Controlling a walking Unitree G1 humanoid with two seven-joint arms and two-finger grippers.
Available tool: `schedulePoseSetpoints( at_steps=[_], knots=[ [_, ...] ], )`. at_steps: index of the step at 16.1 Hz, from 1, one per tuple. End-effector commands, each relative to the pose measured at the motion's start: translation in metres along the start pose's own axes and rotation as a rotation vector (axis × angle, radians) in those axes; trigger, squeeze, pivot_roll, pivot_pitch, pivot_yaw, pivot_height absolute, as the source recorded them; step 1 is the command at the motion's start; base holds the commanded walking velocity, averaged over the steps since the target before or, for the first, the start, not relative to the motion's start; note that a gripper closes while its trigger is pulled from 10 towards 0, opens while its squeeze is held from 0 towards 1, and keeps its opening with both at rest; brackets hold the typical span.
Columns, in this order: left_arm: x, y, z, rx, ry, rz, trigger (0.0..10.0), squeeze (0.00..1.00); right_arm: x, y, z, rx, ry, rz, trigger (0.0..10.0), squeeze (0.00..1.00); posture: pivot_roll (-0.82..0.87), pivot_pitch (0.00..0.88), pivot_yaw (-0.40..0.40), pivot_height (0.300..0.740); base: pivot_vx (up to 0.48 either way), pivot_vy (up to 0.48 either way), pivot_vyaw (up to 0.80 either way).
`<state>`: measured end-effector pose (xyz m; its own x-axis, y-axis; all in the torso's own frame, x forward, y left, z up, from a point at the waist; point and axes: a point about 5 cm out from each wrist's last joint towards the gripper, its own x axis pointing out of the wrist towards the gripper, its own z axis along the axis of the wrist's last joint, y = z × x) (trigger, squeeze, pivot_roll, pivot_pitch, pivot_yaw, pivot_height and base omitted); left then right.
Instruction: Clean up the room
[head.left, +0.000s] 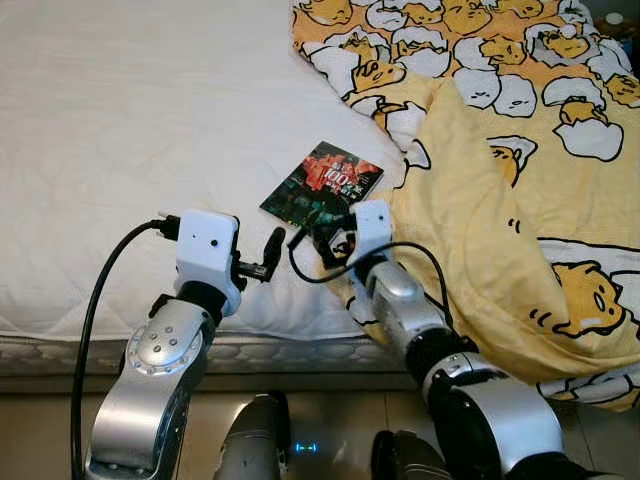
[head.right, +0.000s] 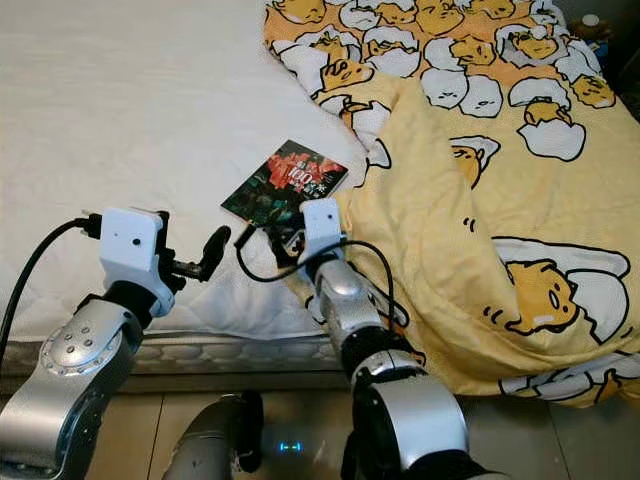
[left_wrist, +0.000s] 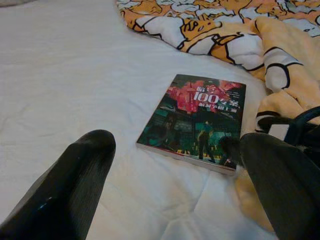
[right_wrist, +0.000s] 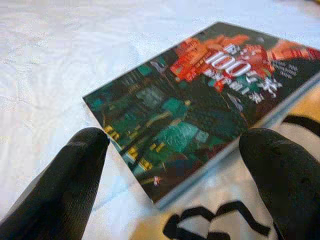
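A paperback book (head.left: 322, 184) with a dark red and green cover lies flat on the white mattress (head.left: 130, 130), against the edge of a yellow blanket (head.left: 500, 150). My right gripper (head.left: 326, 232) is at the book's near corner and open. In the right wrist view its two black fingers (right_wrist: 75, 170) straddle that corner of the book (right_wrist: 200, 100) without closing on it. My left gripper (head.left: 270, 252) hovers just left of the book above the mattress edge, open and holding nothing. The left wrist view shows the book (left_wrist: 195, 120) ahead of its spread fingers (left_wrist: 85, 170).
The yellow blanket with a cartoon egg print covers the right half of the bed and hangs over its front edge (head.left: 590, 380). Bare white mattress stretches to the left. Tiled floor (head.left: 320, 420) lies below the bed's front edge.
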<state>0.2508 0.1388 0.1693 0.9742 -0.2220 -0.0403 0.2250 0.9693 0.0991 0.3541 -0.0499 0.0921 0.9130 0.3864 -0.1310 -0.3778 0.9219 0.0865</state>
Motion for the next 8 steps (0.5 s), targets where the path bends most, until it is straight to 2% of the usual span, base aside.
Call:
schedulePoseSetpoints(
  at_steps=[1, 2, 3, 4, 6, 8],
  knots=[
    [0.004, 0.004, -0.002, 0.012, -0.003, 0.014, 10.0, 0.00, -0.003, -0.004, 0.008, -0.063, -0.086, -0.048, 10.0, 0.00, 0.24, 0.169, -0.022, 0.710, 0.000, 0.000, 0.00],
    [0.008, 0.007, -0.003, 0.022, -0.010, 0.027, 10.0, 0.00, -0.010, -0.011, 0.015, -0.148, -0.188, -0.106, 10.0, 0.00, 0.22, 0.151, -0.024, 0.710, 0.000, 0.000, 0.00],
    [0.011, 0.008, -0.004, 0.023, -0.010, 0.029, 10.0, 0.00, -0.018, -0.013, 0.018, -0.170, -0.248, -0.121, 10.0, 0.00, 0.20, 0.128, -0.025, 0.710, 0.000, 0.000, 0.00],
    [0.016, 0.007, -0.006, 0.025, -0.016, 0.029, 10.0, 0.00, -0.034, -0.016, 0.022, -0.200, -0.327, -0.153, 10.0, 0.00, 0.17, 0.103, -0.026, 0.710, 0.000, 0.000, 0.00],
    [0.027, 0.006, -0.008, 0.033, -0.029, 0.025, 10.0, 0.00, -0.054, -0.020, 0.025, -0.217, -0.381, -0.194, 10.0, 0.00, 0.12, 0.057, -0.026, 0.710, 0.000, 0.000, 0.00],
    [0.048, 0.004, -0.010, 0.021, -0.039, 0.011, 10.0, 0.00, -0.088, -0.029, 0.030, -0.226, -0.434, -0.283, 10.0, 0.00, 0.07, 0.000, -0.001, 0.710, 0.000, 0.000, 0.00]
  ],
)
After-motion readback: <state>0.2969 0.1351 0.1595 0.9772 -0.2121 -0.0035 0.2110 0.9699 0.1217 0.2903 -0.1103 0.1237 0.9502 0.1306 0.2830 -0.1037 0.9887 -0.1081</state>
